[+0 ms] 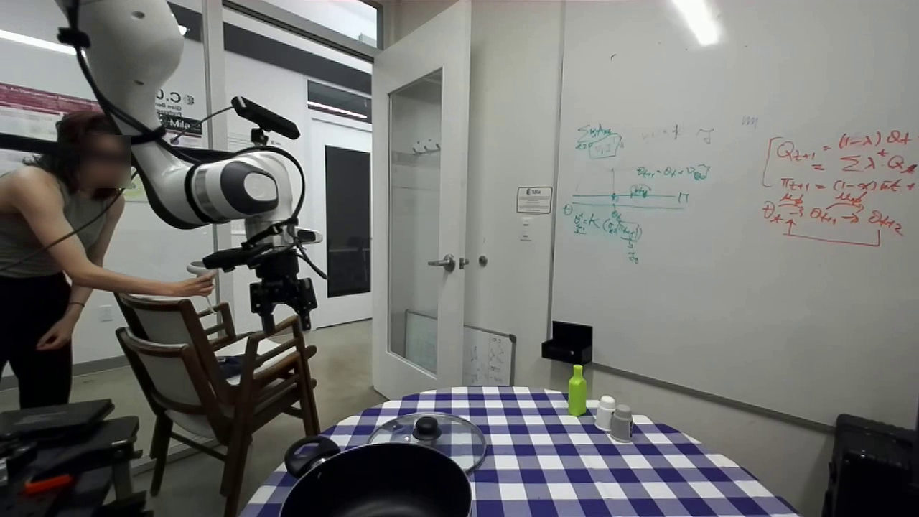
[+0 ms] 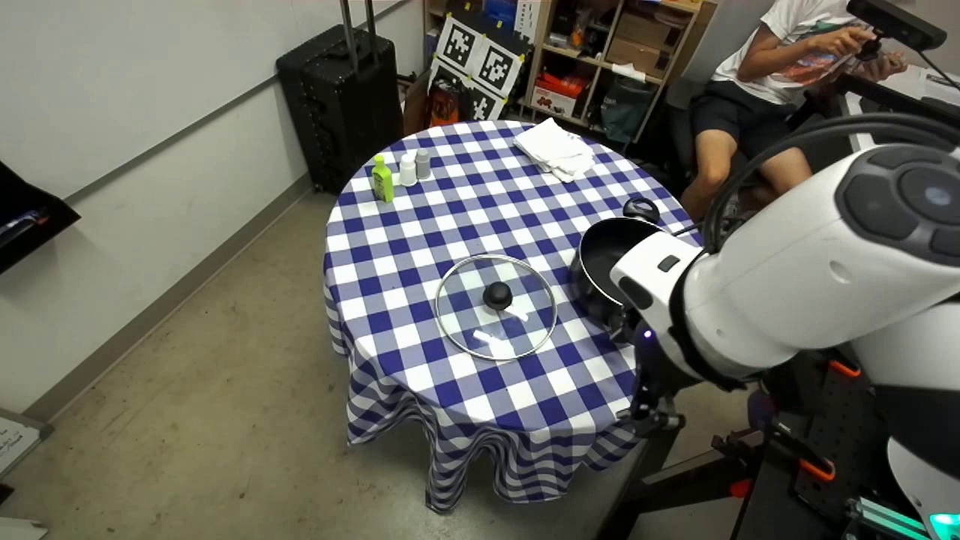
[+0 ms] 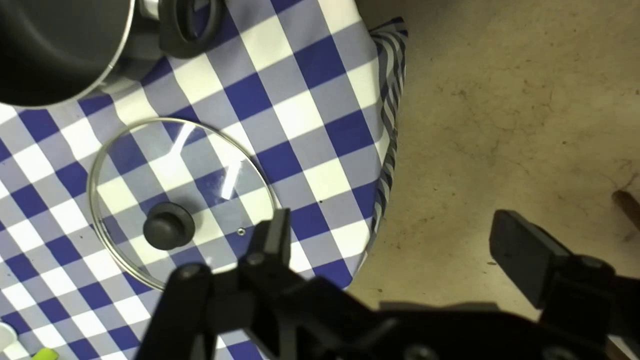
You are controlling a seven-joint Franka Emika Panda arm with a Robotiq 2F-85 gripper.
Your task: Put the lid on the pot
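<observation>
Gripper (image 3: 392,232), fingers (image 3: 522,257) parted on nothing, hangs high past the edge of the checked tablecloth (image 3: 320,177), on which the lid (image 3: 205,182) lies just beside the pot (image 3: 60,45), the lid's knob (image 3: 167,227) left of both fingers in wrist view; reach should probably run sideways, then down

One pot (image 1: 380,477), one lid (image 2: 496,309), one green bottle (image 1: 577,393), two shakers (image 1: 622,424) and one cloth pile (image 2: 555,151) are sharing one table (image 2: 487,217); around me I'm also seeing two chairs (image 1: 166,375), two people (image 1: 44,233) and one claw (image 3: 391,232).
</observation>
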